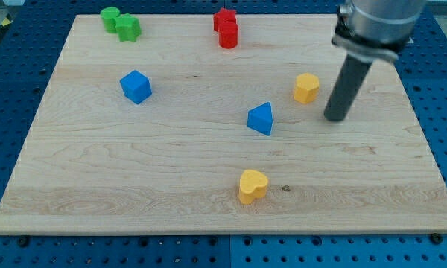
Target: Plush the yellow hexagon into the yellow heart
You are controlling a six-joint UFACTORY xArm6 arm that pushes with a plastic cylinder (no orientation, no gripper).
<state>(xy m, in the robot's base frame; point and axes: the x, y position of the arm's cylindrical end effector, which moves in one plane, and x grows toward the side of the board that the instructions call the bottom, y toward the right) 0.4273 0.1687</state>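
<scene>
The yellow hexagon sits on the wooden board at the right of centre. The yellow heart lies near the view's bottom, below and left of the hexagon. My tip rests on the board just right of and slightly below the hexagon, a small gap apart from it. The dark rod rises up to the arm at the view's top right.
A blue triangular block lies between hexagon and heart, slightly left of the line joining them. A blue cube-like block is at the left. Two green blocks sit top left, two red blocks top centre.
</scene>
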